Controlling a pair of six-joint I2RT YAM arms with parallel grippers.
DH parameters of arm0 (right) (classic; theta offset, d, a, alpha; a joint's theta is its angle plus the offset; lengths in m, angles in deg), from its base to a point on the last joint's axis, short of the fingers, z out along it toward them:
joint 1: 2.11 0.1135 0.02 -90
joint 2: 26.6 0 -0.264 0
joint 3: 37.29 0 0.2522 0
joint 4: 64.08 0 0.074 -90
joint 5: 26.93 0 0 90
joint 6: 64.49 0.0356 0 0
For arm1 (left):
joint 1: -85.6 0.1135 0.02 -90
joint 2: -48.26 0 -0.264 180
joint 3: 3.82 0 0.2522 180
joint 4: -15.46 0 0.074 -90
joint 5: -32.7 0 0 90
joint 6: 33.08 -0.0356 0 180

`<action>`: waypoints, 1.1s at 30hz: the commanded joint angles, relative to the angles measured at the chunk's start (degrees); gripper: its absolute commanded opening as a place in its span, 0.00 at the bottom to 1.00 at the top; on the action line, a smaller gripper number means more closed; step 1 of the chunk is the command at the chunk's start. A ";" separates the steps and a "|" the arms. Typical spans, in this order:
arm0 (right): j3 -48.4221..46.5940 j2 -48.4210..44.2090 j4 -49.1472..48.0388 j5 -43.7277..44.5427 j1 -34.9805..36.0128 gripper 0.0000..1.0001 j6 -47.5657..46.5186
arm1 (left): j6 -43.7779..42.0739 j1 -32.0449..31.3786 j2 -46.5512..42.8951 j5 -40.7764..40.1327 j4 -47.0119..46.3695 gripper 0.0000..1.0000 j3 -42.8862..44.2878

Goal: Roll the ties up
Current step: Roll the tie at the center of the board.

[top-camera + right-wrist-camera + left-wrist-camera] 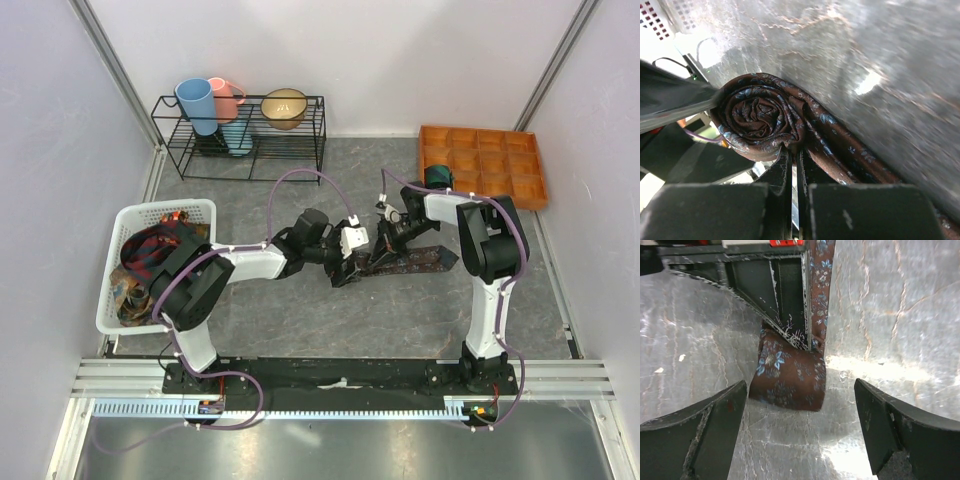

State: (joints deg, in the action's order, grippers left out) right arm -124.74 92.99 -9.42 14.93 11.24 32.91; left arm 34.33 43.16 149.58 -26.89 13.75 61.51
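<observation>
A maroon-brown tie (425,260) with pale blue flowers lies on the table's middle. Its left end is wound into a tight roll (760,117), while the rest runs off flat (820,290). My right gripper (795,152) is shut on the tie, pinching the cloth at the roll's edge from above (382,243). My left gripper (799,395) stands wide open just in front of the roll (790,377), one finger (705,425) on each side and neither touching it (347,268). More ties (150,250) are piled in the white basket (160,208) at the left.
A black wire rack (240,130) holding cups and a bowl stands at the back left. At the back right lies an orange compartment tray (485,165), with a small teal bundle (437,177) at its left edge. Purple cables (300,175) arch over both arms.
</observation>
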 commanded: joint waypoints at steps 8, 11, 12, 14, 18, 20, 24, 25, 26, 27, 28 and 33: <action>-0.14 6.71 -1.09 13.60 3.00 0.00 -5.46 | -6.23 -0.19 5.73 -2.28 7.89 0.91 9.33; 0.56 6.53 -0.83 13.86 3.00 0.00 -5.55 | -6.68 -0.19 5.21 -1.77 9.57 0.89 9.16; 0.83 6.45 -0.65 13.60 3.00 0.00 -5.64 | -6.85 -0.19 4.77 -1.07 10.18 0.89 8.73; 1.79 6.36 -0.65 13.60 3.09 0.00 -5.73 | -7.03 -0.19 4.77 0.78 10.37 0.87 8.11; 2.41 6.01 -1.00 12.64 3.00 0.00 -5.73 | -6.85 -0.19 5.64 1.40 9.67 0.83 6.79; 1.97 6.27 -0.92 11.67 3.00 0.00 -5.64 | -7.64 -0.19 6.35 0.88 8.53 0.79 6.61; 1.18 6.80 -0.83 9.74 3.09 0.00 -5.29 | -7.12 -0.28 8.19 1.49 8.87 0.77 8.01; 1.18 6.97 -0.74 9.56 3.00 0.00 -5.38 | -7.12 -0.37 8.54 1.40 9.13 0.77 8.45; 1.35 7.06 -0.57 9.38 3.09 0.00 -5.46 | -7.12 -0.45 9.42 0.88 10.09 0.76 8.89; 1.44 6.97 -0.65 9.38 3.09 0.00 -5.64 | -7.12 -0.54 9.69 0.88 10.71 0.74 9.85; 1.62 6.97 -0.56 9.47 3.09 0.00 -5.73 | -7.47 -0.54 10.04 0.88 11.41 0.72 10.30; 1.88 6.53 -0.12 8.77 3.09 0.00 -6.17 | -9.57 -0.63 10.04 0.00 14.84 0.52 10.57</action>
State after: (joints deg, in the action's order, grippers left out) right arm -125.17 96.03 -8.13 10.87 13.42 31.12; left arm 28.12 42.75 158.36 -25.97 25.62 70.47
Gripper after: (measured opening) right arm 0.018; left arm 0.590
